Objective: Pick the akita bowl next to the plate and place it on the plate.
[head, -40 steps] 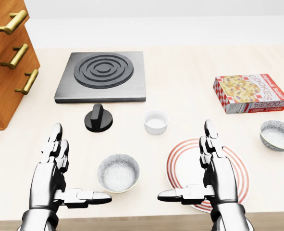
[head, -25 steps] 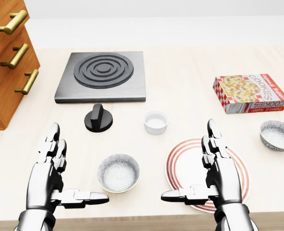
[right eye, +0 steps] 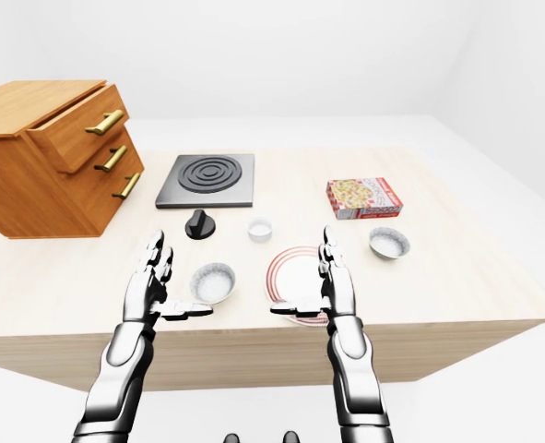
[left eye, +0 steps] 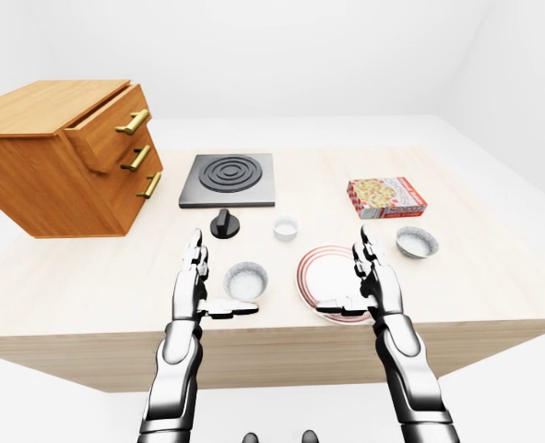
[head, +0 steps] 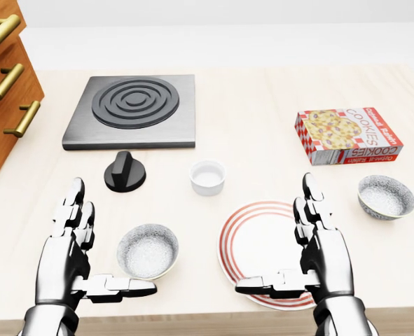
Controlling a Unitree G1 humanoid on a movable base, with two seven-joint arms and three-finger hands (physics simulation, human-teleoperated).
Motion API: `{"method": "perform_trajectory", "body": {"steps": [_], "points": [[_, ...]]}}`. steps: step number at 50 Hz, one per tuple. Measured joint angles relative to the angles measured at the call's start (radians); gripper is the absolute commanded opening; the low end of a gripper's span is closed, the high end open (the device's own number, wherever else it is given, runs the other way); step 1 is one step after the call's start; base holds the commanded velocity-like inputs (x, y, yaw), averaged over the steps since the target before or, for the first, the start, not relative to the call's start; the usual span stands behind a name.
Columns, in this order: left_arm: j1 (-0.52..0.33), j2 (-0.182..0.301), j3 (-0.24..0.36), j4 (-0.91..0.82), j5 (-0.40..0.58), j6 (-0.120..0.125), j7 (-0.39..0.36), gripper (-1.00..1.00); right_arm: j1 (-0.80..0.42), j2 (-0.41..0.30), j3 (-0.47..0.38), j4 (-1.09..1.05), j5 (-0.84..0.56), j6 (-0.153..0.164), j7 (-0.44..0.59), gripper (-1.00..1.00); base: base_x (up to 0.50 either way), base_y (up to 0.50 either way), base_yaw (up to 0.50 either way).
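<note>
In the left-eye view, both hands hung open over the near edge of the bench [left eye: 88, 286], fingers straight, thumbs turned inward, holding nothing. The left hand [left eye: 194, 286] stood just left of a speckled akita bowl [left eye: 245, 280]. That bowl sat on the bench just left of the red-ringed plate [left eye: 320, 269], near it but apart. The right hand [left eye: 375, 288] hovered over the plate's right part. A second, similar bowl [left eye: 417, 242] lay further right.

In the head view, the left thumb reached just under the nearer bowl, seemingly without touching it. I judged this the approach, with no grasp begun. The next move called for a shift further right, to bring the right hand to the bowl right of the plate, with the left bowl left where it was. The cookie box [head: 347, 135] read "COOKIES" in red on a white band. A smaller line beside it was too fine to read.

The right-eye view showed the same layout. The drawer cabinet [right eye: 51, 157] and hotplate [right eye: 206, 179] bore no lettering.
</note>
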State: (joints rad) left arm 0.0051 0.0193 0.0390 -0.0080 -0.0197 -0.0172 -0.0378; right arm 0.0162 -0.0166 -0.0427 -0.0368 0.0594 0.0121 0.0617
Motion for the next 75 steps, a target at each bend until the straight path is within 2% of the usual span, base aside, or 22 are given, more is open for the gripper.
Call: {"method": "perform_trajectory", "body": {"steps": [14,31,43,62,75], "points": [[0.0,-0.001,-0.001,-0.003,-0.002,0.001,-0.002,1.0,0.001,-0.001,-0.002,-0.015,-0.001,0.009,-0.001,1.0,-0.03,-0.38,0.0],[-0.001,-0.003,-0.004,0.001,-0.002,-0.005,-0.001,1.0,-0.003,-0.003,-0.004,-0.004,-0.005,0.001,-0.001,1.0,-0.03,-0.37,0.0],[0.0,-0.004,-0.005,0.0,-0.003,-0.005,-0.001,1.0,-0.007,-0.005,-0.004,0.012,-0.018,-0.007,-0.009,1.0,0.0,-0.02,0.0],[0.003,-0.003,-0.004,-0.007,-0.004,-0.003,0.0,1.0,0.004,-0.005,0.015,0.01,-0.084,-0.052,-0.016,1.0,0.0,0.0,0.0],[0.003,-0.003,-0.003,-0.007,-0.004,-0.005,0.0,1.0,0.019,-0.002,0.025,-0.009,-0.103,-0.064,-0.004,1.0,0.14,0.0,0.0]]}}
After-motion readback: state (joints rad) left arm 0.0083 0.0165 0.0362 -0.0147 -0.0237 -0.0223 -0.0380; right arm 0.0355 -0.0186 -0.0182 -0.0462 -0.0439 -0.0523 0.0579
